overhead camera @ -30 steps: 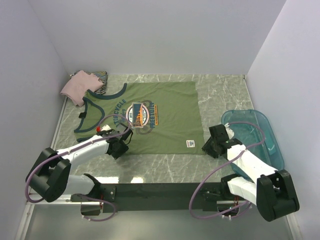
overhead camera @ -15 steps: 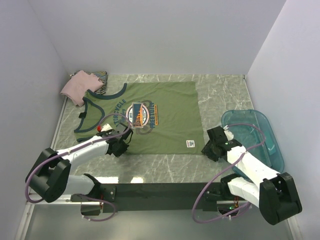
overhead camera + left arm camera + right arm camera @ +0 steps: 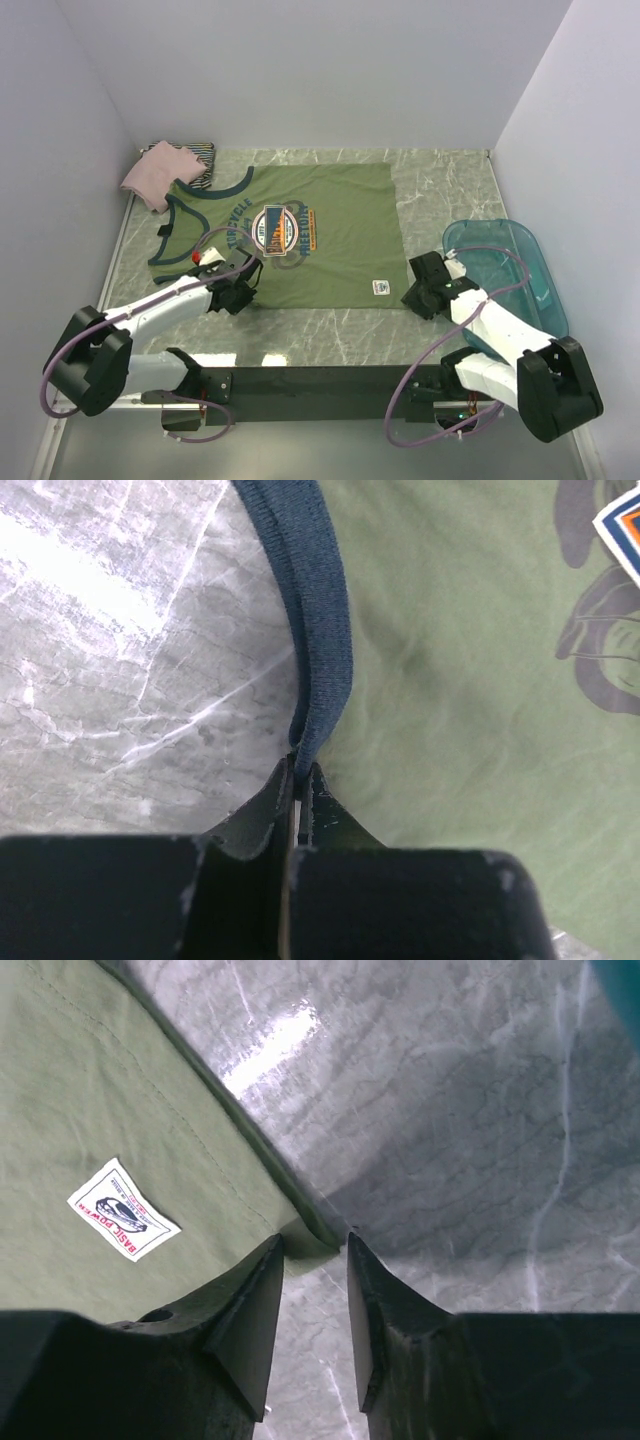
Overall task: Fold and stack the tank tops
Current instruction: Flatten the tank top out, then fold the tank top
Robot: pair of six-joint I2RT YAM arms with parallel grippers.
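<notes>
Soft, even overhead light is filling the top view, with white glare streaking the table at lower centre. Glare is also bleaching the left wrist view's upper left and the right wrist view's upper centre, where dark fingers are blurring along the bottom edge.

The pink tank top covers most of the striped tank top, the chest print is cut off by the left wrist view's right edge, the teal tub is only a sliver in the right wrist view's corner, and the right end effector hides a corner of the olive tank top from above.
</notes>
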